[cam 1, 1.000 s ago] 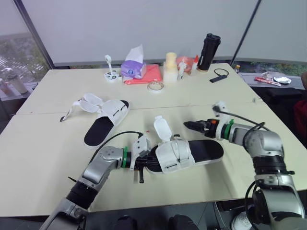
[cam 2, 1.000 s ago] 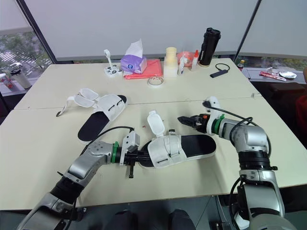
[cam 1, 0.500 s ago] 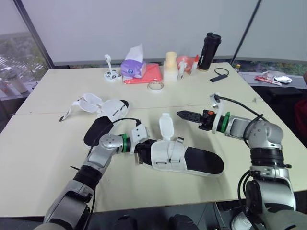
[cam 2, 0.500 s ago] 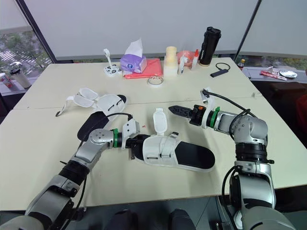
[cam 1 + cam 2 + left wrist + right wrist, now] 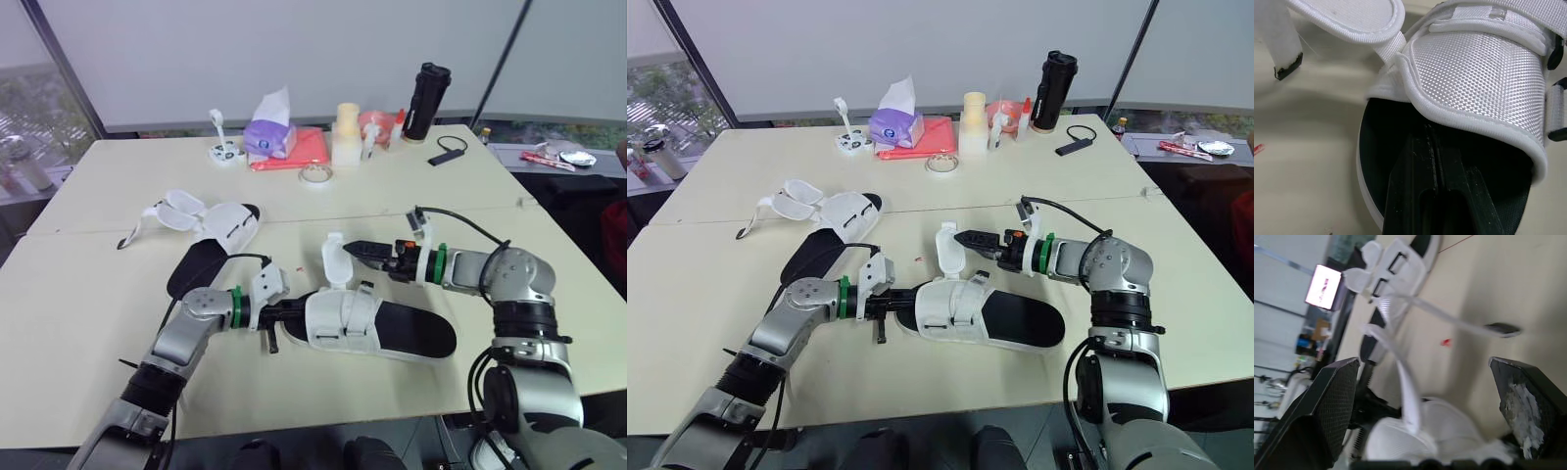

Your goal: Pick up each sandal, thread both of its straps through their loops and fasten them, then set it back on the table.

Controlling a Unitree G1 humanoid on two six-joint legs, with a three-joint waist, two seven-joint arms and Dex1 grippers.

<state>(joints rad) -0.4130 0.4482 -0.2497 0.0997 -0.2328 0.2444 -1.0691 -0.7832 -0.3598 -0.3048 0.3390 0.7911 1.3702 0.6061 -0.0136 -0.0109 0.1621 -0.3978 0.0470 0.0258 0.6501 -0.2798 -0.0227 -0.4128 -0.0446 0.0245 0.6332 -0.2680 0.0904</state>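
At the toe end of the near sandal [image 5: 340, 318], the left gripper [image 5: 1431, 152] has both fingers pressed together. They are pushed into the toe opening under the white upper and lie on the black footbed. Can't tell from the wrist view whether they pinch anything. The sandal sits flat on the table [image 5: 88, 284], front-centre, with its toe toward the left arm and its heel toward the right.

Right gripper [image 5: 351, 245] hovers just behind the sandal, off the table, with its fingers wide apart in its wrist view. The loose strap [image 5: 334, 258] stands up from the far side of the upper. In that wrist view it rises between the two fingers. The tips sit just beside the strap's top end and are not closed on it; contact can't be judged.

Second sandal [image 5: 227, 225] lies well apart, further back on the left half of the table. Its white upper is at the far end and its black heel end is nearer. Its open straps [image 5: 174, 209] are splayed out to the left of it.

Along the back of the table:
- purple tissue pack [image 5: 271, 137]
- red sheet [image 5: 309, 152] under the tissue pack
- tape roll [image 5: 313, 174]
- cream container [image 5: 345, 137]
- black tumbler [image 5: 423, 93]
- small black device [image 5: 451, 155] with a cord
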